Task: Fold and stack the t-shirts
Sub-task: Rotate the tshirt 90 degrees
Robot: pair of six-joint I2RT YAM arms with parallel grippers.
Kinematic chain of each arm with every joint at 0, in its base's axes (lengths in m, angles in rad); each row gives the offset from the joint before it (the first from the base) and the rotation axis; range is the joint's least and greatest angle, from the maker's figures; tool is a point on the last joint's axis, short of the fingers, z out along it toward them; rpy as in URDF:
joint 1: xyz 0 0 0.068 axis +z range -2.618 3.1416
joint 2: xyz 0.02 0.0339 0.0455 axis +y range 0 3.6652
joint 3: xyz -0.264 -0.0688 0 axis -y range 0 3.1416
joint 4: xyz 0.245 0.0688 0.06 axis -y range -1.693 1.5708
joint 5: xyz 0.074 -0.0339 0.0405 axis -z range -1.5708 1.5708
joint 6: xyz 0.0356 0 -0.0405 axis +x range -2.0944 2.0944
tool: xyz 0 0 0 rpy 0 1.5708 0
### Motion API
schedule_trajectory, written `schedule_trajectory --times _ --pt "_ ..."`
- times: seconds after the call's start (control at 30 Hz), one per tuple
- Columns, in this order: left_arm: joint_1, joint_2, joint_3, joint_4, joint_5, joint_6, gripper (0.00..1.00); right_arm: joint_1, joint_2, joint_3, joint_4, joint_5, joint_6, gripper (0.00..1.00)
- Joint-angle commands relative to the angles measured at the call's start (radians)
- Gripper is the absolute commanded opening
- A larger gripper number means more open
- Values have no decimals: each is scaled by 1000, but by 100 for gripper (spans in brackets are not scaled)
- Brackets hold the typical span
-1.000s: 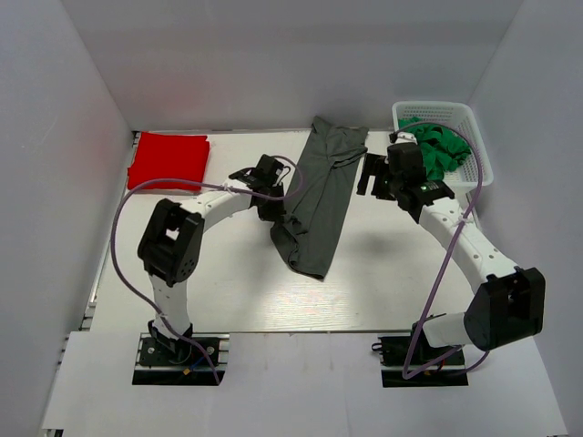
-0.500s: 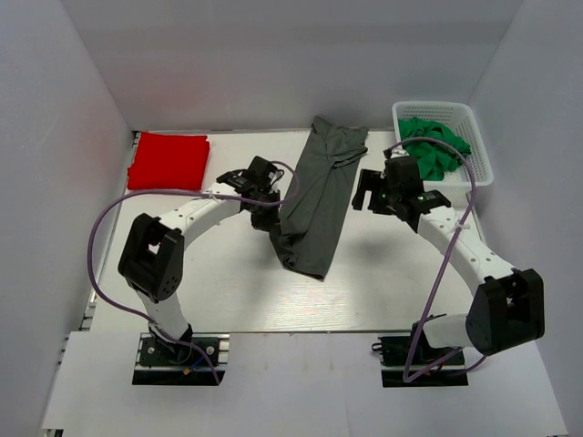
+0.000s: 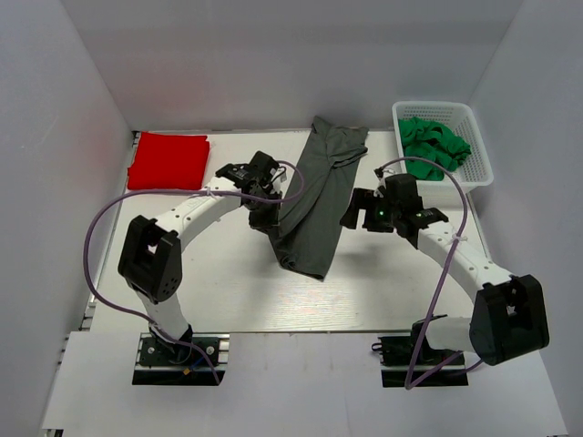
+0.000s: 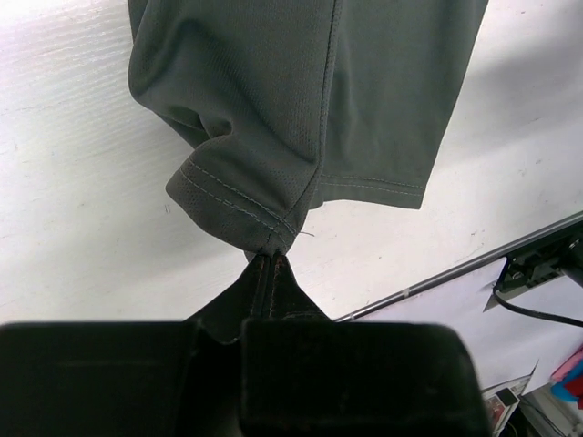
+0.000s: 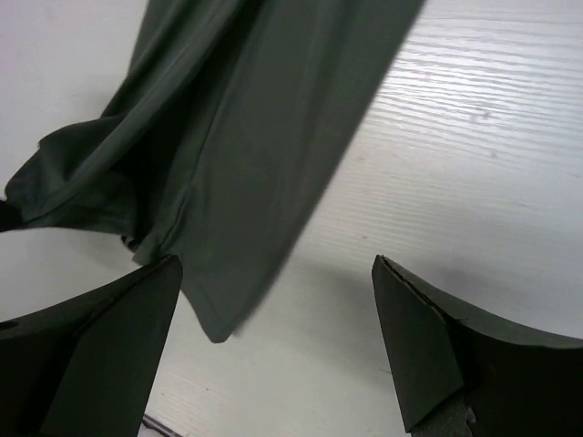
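Note:
The dark grey t-shirt [image 3: 319, 196] lies as a long narrow strip across the middle of the table, running from the back down toward the front. My left gripper [image 3: 270, 224] is shut on a hem corner at the strip's left side; in the left wrist view the hem [image 4: 239, 205] bunches right at the closed tips of that gripper [image 4: 271, 259]. My right gripper [image 3: 355, 211] hovers open just right of the strip. Its wrist view shows the grey shirt's edge [image 5: 237, 137] reaching the left finger, with bare table between the tips of the gripper [image 5: 276, 264]. The red t-shirt [image 3: 168, 161] lies folded at the back left.
A white basket [image 3: 434, 106] holding green cloth [image 3: 433, 146] stands at the back right. White walls enclose the table on three sides. The table's front edge rail [image 4: 455, 273] runs close beyond the grey shirt's lower end.
The right gripper has moved from beside the basket leftward and nearer, up to the grey shirt's right edge. The left arm shifted slightly, still pinching the hem.

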State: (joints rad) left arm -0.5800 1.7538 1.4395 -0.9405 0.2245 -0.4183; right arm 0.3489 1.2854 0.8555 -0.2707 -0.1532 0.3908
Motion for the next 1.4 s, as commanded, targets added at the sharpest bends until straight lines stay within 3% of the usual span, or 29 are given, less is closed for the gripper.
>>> schedule_trajectory --times 0.0,0.2,0.53,0.83,1.0,1.37 --pt "-3 -41 61 -24 -2 21 0 5 -38 -36 125 -144 3 90" --pt "-3 -19 102 -24 36 42 0 5 -40 -55 137 -137 37 90" --pt "6 15 139 -179 -221 41 0 2 -78 -84 128 -117 39 90" --pt "-3 -16 30 -95 -119 41 0 -2 -80 -78 116 -103 34 90" --pt "-14 -25 -22 -35 27 29 0 1 -93 -96 123 -97 46 90" --pt "-76 -4 -65 8 78 -28 0 -2 -149 -141 125 -62 49 90"
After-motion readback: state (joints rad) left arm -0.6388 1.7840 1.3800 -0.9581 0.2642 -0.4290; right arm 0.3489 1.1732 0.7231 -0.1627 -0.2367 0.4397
